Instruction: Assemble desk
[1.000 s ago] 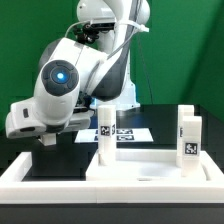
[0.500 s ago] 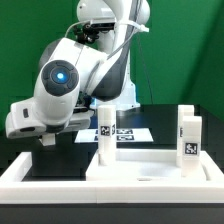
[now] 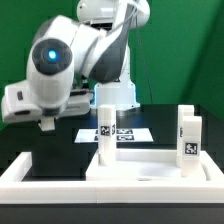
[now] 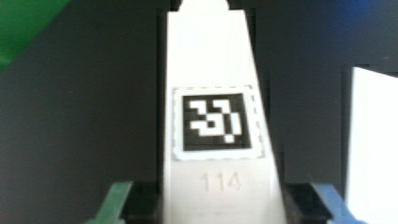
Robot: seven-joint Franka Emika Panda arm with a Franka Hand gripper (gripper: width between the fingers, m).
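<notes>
As it stands in the wrist view, a white square-section leg point(image 4: 214, 110) with a black-and-white tag is pinched between the gripper point(image 4: 215, 205) fingers. In the exterior view, three smooth legs point(image 3: 105, 132) stand upright on the flat tabletop point(image 3: 150, 165), within the low white wall point(image 3: 25, 170).

Worktop: black surface, loaded.
On the worktop point(image 3: 40, 150) lie the white border wall point(image 3: 30, 170), the tabletop panel point(image 3: 140, 165) and the marker board point(image 3: 130, 133), all beyond the gripper point(image 3: 45, 122).
</notes>
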